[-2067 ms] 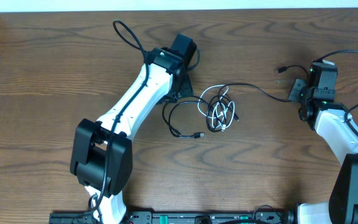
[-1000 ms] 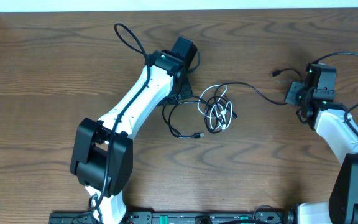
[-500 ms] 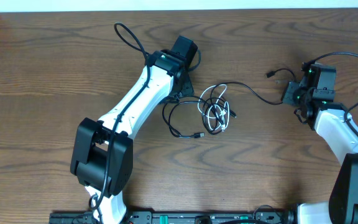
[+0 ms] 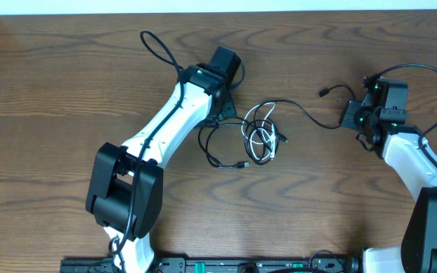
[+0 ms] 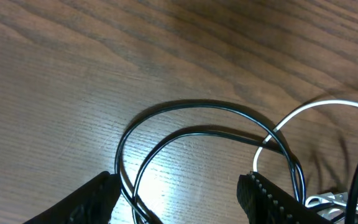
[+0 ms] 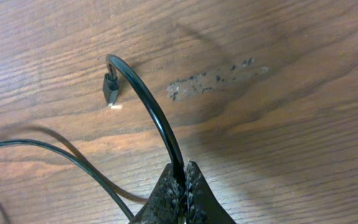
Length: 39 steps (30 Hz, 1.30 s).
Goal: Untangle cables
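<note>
The cables [image 4: 262, 135] lie mid-table as a small knot of white and black loops. One black cable [image 4: 217, 149] loops out to the left and ends in a plug [image 4: 241, 164]. My left gripper [image 4: 220, 114] stands open over that loop. In the left wrist view its fingers [image 5: 98, 196] straddle the black cable [image 5: 197, 106], with the white cable [image 5: 316, 107] at the right. Another black cable [image 4: 313, 115] runs right to my right gripper [image 4: 353, 115], which is shut on it [image 6: 182, 177]. Its plug end [image 6: 110, 90] curls free beyond the jaws.
Thick black robot wires [image 4: 156, 44] [image 4: 423, 70] arch above the left arm and the right arm. The table's far edge [image 4: 218, 10] runs along the top. Both arm bases stand at the near edge.
My right gripper has shifted left with the black cable, carrying its plug end leftward. The left arm and the knot have hardly moved.
</note>
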Each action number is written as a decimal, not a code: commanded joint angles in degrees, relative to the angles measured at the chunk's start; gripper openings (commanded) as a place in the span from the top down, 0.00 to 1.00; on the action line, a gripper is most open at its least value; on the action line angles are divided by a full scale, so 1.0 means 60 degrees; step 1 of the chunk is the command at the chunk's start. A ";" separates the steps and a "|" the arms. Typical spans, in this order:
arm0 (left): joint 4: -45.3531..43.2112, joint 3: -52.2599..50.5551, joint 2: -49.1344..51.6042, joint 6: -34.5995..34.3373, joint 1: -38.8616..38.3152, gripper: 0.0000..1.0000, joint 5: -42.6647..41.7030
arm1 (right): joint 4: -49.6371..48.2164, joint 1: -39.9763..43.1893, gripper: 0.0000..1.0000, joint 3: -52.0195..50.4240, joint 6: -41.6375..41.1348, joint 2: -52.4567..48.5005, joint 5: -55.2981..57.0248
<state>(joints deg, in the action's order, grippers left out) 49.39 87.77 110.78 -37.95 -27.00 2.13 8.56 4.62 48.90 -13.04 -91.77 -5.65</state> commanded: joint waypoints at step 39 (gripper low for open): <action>0.0601 -0.0364 0.0077 0.3402 0.1960 0.30 -0.4776 | -0.0699 -0.2044 0.01 0.0015 0.0481 -0.0066 -0.4186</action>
<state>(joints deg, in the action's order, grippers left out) 52.62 86.59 110.78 -18.83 -15.11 -28.21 5.78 -7.31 48.88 -10.92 -91.79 -25.96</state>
